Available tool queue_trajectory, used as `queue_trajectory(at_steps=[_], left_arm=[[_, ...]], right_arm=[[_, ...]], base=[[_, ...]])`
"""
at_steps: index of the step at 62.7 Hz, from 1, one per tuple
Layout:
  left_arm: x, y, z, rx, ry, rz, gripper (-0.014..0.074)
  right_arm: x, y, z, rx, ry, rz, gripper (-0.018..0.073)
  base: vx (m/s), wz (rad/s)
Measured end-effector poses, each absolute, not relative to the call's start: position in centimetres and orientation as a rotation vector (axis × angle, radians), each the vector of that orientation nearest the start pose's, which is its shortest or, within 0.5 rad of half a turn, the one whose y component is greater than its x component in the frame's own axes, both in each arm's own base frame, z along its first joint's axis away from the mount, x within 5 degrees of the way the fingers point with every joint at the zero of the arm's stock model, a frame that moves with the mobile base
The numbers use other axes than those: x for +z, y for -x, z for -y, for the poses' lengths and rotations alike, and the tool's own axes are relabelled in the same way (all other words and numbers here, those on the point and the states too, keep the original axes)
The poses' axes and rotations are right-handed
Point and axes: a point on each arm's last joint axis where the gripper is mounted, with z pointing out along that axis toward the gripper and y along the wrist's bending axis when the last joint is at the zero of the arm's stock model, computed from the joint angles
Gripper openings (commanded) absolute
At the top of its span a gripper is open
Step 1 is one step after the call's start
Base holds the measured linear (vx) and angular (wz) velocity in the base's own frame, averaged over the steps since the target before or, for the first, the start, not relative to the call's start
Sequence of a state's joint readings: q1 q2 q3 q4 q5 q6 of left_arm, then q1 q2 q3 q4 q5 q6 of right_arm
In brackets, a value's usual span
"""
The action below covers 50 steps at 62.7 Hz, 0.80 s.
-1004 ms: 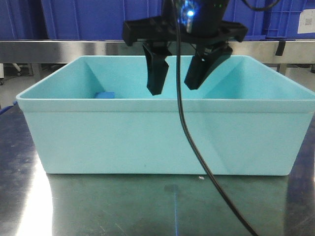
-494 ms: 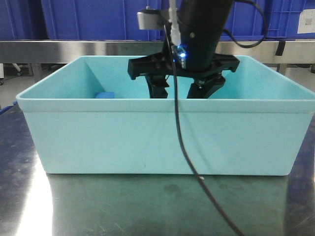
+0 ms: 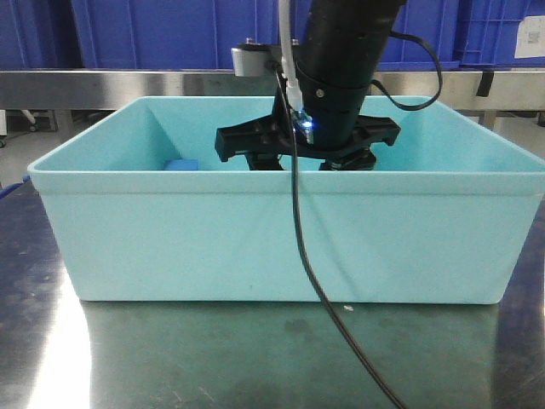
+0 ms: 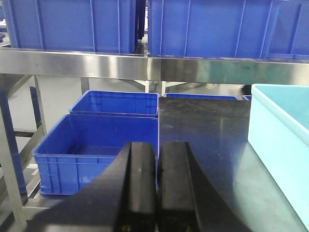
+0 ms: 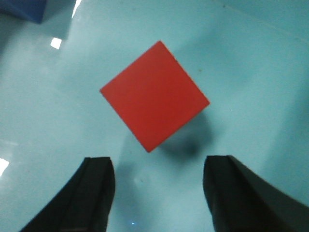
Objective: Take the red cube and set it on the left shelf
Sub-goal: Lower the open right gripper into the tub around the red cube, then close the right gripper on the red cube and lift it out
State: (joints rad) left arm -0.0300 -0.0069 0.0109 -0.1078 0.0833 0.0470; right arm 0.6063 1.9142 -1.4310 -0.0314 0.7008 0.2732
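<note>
The red cube (image 5: pixel 154 94) lies on the floor of the pale teal tub (image 3: pixel 255 239), turned corner-on in the right wrist view. My right gripper (image 5: pixel 160 164) hangs open just short of the cube, with one finger on each side of its near corner and not touching it. From the front, the right arm (image 3: pixel 341 77) reaches down into the tub and the front wall hides its fingers and the cube. My left gripper (image 4: pixel 157 183) is shut on nothing, out to the left of the tub. It faces a steel shelf (image 4: pixel 120 65).
A small blue block (image 3: pixel 181 165) sits at the tub's back left, also seen as the blue block (image 5: pixel 29 12). Blue crates (image 4: pixel 111 130) stand on the floor under the shelf and more on top of it. A black cable (image 3: pixel 315 281) hangs in front of the tub.
My right gripper has come down from above the tub's rim into the tub. Its fingers now sit below the front wall.
</note>
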Motion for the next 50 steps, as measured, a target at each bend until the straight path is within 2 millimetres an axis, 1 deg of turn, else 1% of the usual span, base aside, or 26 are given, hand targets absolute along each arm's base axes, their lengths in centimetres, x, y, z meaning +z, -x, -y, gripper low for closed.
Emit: queue_trajectory(at_steps=[14, 27, 36, 45, 50], left_arm=[[20.2, -5.6, 0.3, -0.078, 0.017, -1.571, 0.0102], [20.2, -5.6, 0.3, -0.078, 0.017, -1.571, 0.0102], [20.2, -5.6, 0.3, -0.078, 0.017, -1.571, 0.0102], [20.2, -5.6, 0.3, -0.078, 0.017, -1.571, 0.0102], [20.2, -5.6, 0.3, -0.078, 0.017, -1.571, 0.0102]], right_arm=[[23.0, -34.9, -24.0, 0.292, 0.457, -2.562, 0.0510], [23.7, -35.7, -24.0, 0.281, 0.473, -2.481, 0.0510], [22.9, -36.0, -24.2, 0.266, 0.484, -2.491, 0.0510], [21.4, -36.3, -24.4, 0.257, 0.489, -2.516, 0.0510], [21.3, -36.4, -24.5, 0.264, 0.487, -2.504, 0.0510]], base=[[0.00, 0.00], [0.00, 0.00], [0.00, 0.00], [0.00, 0.00], [0.00, 0.00]])
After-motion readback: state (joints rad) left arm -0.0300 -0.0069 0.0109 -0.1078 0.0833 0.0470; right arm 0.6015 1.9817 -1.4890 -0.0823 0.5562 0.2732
